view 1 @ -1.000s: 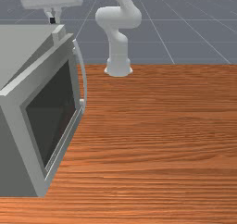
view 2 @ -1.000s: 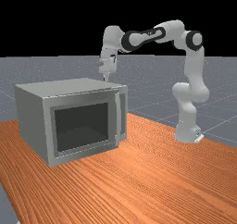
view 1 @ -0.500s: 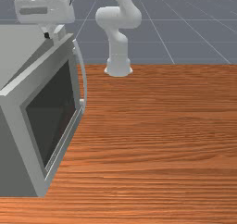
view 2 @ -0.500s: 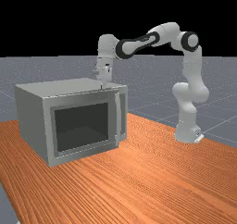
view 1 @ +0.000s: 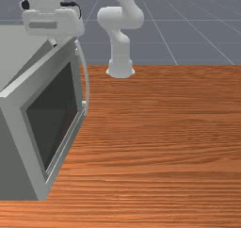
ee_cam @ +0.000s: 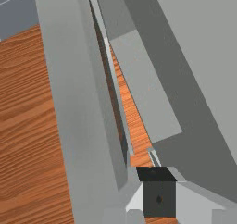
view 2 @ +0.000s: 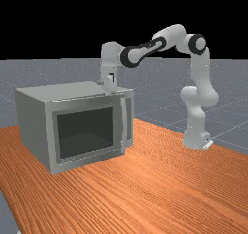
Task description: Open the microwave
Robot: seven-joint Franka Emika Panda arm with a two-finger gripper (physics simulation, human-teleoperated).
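Front view: the claw [view 1: 55, 44] points down behind the microwave door [view 1: 54, 114].

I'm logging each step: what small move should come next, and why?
Probably ease the hand outward, away from the microwave body, to push the door from behind: the door stands ajar, and the hand is at the top of the gap.

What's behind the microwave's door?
Behind the door, a narrow gap before the microwave body shows a strip of table. Whatever sits deeper inside is covered by door and body.
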